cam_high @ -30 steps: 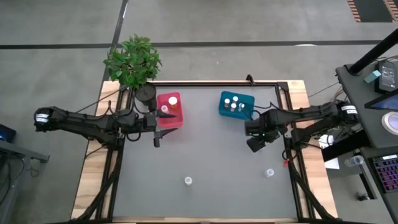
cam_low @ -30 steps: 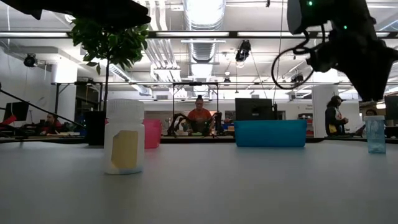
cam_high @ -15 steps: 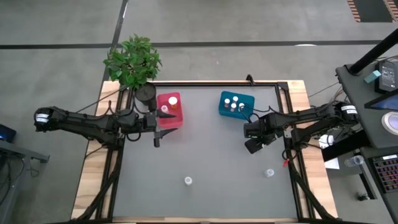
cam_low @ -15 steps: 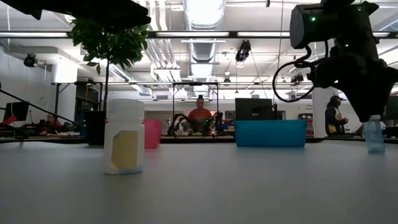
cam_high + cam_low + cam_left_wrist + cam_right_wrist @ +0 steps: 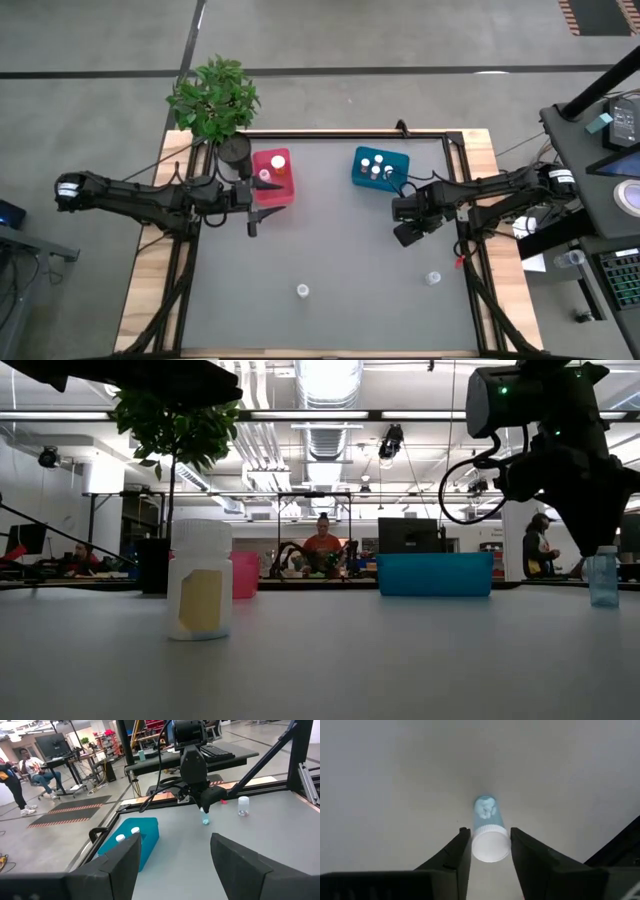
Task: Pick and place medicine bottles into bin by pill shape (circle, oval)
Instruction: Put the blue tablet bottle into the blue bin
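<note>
Right wrist view, right hand (image 5: 486,851) now pinching blue-tinted bottle (image 5: 487,831), left hand (image 5: 172,862) spread.

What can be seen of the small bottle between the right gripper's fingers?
The bottle is a tiny cylinder with a clear, bluish body and a round white cap; pale pills show through its base. It sits between the fingers of the right gripper, which flank its cap closely on both sides. It stands on the grey table. Nothing else is near it.
</note>
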`<action>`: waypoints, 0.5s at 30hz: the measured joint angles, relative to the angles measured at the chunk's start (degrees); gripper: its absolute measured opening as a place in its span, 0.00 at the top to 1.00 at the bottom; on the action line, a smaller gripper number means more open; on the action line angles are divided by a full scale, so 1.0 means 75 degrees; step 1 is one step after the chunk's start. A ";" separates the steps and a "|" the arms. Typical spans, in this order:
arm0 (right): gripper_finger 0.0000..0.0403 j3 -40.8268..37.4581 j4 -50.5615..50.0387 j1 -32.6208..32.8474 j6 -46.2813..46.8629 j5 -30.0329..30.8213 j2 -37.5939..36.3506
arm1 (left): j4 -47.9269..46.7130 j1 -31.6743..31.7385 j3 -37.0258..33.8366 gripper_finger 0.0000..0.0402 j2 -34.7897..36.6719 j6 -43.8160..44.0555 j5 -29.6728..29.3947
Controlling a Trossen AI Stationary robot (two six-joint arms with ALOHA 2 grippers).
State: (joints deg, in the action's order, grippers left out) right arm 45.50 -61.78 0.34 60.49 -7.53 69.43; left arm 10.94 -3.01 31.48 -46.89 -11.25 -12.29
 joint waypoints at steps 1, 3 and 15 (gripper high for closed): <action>0.72 0.0000 0.0000 0.0000 0.0000 0.0000 0.0000 | 0.0000 0.0000 0.0000 0.45 0.0000 0.0000 0.0000; 0.75 0.0000 0.0003 0.0000 0.0000 0.0000 -0.0003 | 0.0001 0.0000 0.0000 0.45 0.0000 0.0000 -0.0001; 0.73 0.0406 -0.0186 -0.0047 -0.0084 0.0001 0.0000 | 0.0002 0.0000 0.0000 0.45 0.0000 0.0000 -0.0002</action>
State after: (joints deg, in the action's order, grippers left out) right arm 48.54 -63.17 -0.01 59.86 -7.52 69.43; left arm 10.95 -3.01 31.48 -46.89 -11.25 -12.31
